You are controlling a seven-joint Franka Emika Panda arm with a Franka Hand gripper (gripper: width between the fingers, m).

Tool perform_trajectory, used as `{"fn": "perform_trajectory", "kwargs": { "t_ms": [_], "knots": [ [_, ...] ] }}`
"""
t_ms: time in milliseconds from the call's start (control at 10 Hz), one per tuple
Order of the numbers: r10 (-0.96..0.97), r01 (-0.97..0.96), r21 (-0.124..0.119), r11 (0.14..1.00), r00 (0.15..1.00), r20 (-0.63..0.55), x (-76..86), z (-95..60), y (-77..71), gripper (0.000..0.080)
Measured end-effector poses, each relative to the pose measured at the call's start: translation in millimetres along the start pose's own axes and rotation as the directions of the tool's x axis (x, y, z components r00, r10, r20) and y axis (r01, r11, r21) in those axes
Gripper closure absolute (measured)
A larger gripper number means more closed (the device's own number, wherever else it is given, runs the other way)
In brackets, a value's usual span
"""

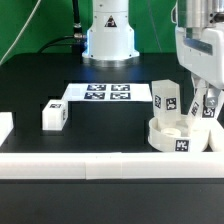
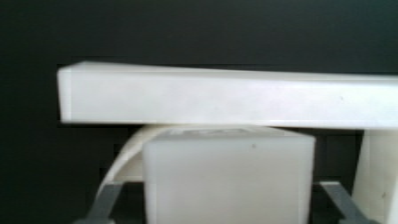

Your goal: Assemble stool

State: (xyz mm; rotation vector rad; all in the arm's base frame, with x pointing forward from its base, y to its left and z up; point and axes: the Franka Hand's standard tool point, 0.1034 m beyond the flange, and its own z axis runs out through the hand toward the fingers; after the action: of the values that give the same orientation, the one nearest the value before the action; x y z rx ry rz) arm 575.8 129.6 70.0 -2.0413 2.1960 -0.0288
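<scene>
The stool's round white seat (image 1: 172, 135) lies flat at the exterior view's right, a tag on its rim. One white leg (image 1: 165, 97) stands upright in it, tag facing outward. My gripper (image 1: 205, 108) hangs over the seat, shut on a second white leg (image 2: 222, 170), which is tilted over the seat. In the wrist view this leg fills the gap between my dark fingers (image 2: 116, 195), and the other leg's edge (image 2: 381, 170) shows beside it. A third leg (image 1: 53, 115) lies loose on the black table at the exterior view's left.
The marker board (image 1: 105, 92) lies in front of the arm's base (image 1: 108, 35). A long white rail (image 1: 90, 165) runs along the near table edge and shows as a white bar (image 2: 231, 95) in the wrist view. Another white rail end (image 1: 5, 127) sits at the far left.
</scene>
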Motion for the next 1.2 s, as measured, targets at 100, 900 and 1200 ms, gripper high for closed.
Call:
{"fn": "perform_trajectory", "kwargs": {
  "t_ms": [100,900,1200],
  "knots": [
    [0.136,-0.136,0.011,0.991,0.991,0.003,1.8,0.1,0.8,0.0462],
    [0.501,-0.507,0.054,0.860,0.861,0.089,-0.6,0.4,-0.6,0.0462],
    [0.401,-0.409,0.074,0.910,0.911,0.096,5.1,-12.7,-4.1,0.0286]
  ]
}}
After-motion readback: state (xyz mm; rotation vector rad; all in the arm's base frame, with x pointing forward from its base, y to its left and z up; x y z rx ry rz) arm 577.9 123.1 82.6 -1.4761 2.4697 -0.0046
